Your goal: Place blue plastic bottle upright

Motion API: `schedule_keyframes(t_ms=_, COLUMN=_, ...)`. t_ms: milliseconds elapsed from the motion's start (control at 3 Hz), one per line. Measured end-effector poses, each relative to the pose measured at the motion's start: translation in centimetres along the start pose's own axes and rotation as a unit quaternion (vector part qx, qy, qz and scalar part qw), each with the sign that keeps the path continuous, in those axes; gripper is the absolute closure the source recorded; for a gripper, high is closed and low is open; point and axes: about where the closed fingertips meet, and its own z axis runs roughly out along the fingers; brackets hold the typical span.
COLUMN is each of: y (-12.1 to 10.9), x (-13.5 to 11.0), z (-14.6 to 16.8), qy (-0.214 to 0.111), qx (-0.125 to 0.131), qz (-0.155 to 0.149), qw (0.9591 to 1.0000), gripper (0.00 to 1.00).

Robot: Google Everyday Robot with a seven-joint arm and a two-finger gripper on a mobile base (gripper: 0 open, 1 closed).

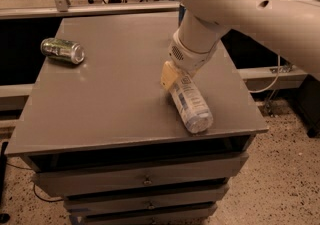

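The blue plastic bottle [191, 104] lies on its side near the right front corner of the grey table [110, 99], its base toward the front edge. It is clear and ribbed, with a blue-and-white label. Its cap end is hidden under my gripper [174, 78], which sits down over the bottle's neck end, close to the tabletop. The big white arm [235, 9] reaches in from the upper right.
A green can [62, 50] lies on its side at the table's left back. A sliver of a blue can [181, 13] shows behind the arm at the back edge. Drawers sit under the table, with speckled floor to the right.
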Motion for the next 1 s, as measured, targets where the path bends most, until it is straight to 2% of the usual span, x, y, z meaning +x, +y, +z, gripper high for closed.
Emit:
schedule_keyframes(t_ms=333, y=0.8, x=-3.9, z=-0.2, qy=-0.061, qx=-0.066, qz=-0.045, qw=0.9949, gripper=1.00)
schedule_keyframes(t_ms=667, y=1.2, x=-8.0, z=-1.5, qy=-0.131, qx=-0.150, qz=-0.079, qw=0.9768, gripper=1.00)
schedule_keyframes(t_ms=1000, y=1.2, x=-11.0, z=-6.0, qy=-0.223, qx=-0.209, qz=-0.130, qw=0.9432, gripper=1.00)
